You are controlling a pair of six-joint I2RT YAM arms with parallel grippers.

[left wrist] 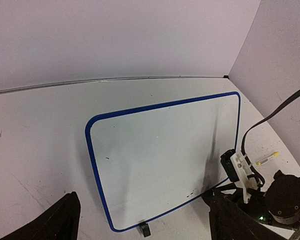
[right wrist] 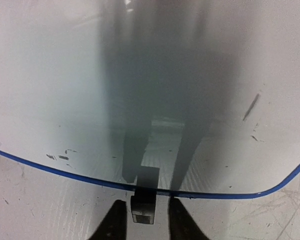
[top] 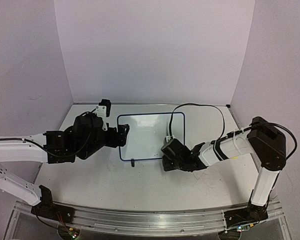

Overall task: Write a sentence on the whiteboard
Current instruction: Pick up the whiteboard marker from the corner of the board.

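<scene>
The whiteboard (top: pixel 150 137) lies flat mid-table, white with a thin blue frame. No pale yellow sentence shows on it, only a few small dark flecks (right wrist: pixel 60 157). My left gripper (top: pixel 124 135) is open and empty at the board's left edge; in the left wrist view its fingers (left wrist: pixel 60 220) stand wide apart on either side of the board (left wrist: pixel 160 160). My right gripper (top: pixel 166 162) is open at the near right edge. Its fingertips (right wrist: pixel 115 222) straddle a black foot (right wrist: pixel 142 209) with gaps on both sides.
A marker with a yellow cap (left wrist: pixel 267 158) lies on the table right of the board. A small black and white camera (top: pixel 104 106) sits on my left arm. A black cable (top: pixel 200 106) loops above the right arm. Purple walls close the back and sides.
</scene>
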